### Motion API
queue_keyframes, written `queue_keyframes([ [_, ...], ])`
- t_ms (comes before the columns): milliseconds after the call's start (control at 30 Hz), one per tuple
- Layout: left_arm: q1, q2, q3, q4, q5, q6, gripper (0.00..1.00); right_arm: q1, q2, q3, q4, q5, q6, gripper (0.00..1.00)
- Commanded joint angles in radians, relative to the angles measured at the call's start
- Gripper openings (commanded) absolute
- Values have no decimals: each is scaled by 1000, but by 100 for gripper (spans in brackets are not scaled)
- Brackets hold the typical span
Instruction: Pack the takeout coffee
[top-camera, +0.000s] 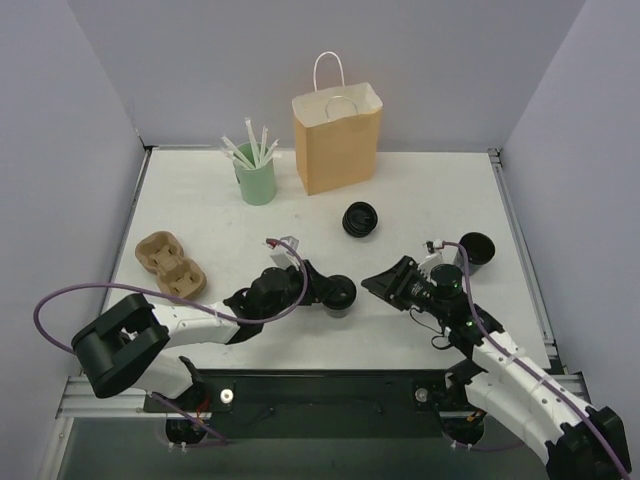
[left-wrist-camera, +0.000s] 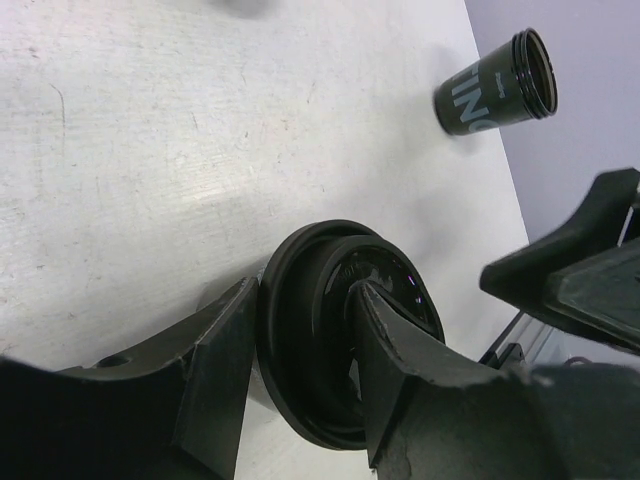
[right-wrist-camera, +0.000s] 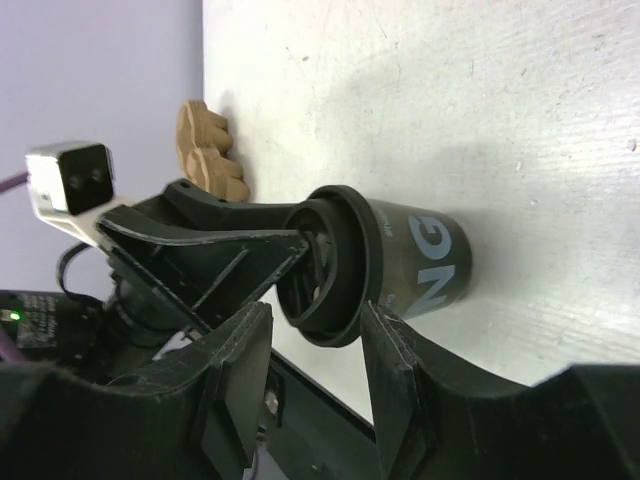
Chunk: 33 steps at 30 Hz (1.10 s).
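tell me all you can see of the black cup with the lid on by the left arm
The cup is small, black and tapered, glossy, with white letters ending in NG on its side. A round black lid with a raised rim sits on it. It stands upright on the white table near the front edge. The left arm's fingers are part open around the lid's rim; nothing else touches it.

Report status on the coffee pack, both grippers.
Left gripper part open around lid of takeout coffee, cup upright. Right gripper open, facing it. Loose lid lies roughly between it and paper bag.
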Motion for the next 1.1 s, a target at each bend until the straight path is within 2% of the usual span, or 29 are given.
queue_keyframes([
  [0, -25, 10, -48, -165, -89, -34, 50, 101, -59, -43, -80, 187, 127, 41],
  [67, -38, 2, -53, -162, -109, -54, 50, 191, -37, -41, -63, 266, 152, 40],
  [300, -78, -2, -56, -176, -170, -94, 50, 340, 115, -52, 67, 390, 225, 37],
  [700, -126, 18, -42, -194, -233, -121, 50, 405, 134, -61, 138, 493, 250, 34],
  [1067, -157, 21, -45, -225, -276, -152, 50, 432, 186, -110, 248, 508, 302, 34],
])
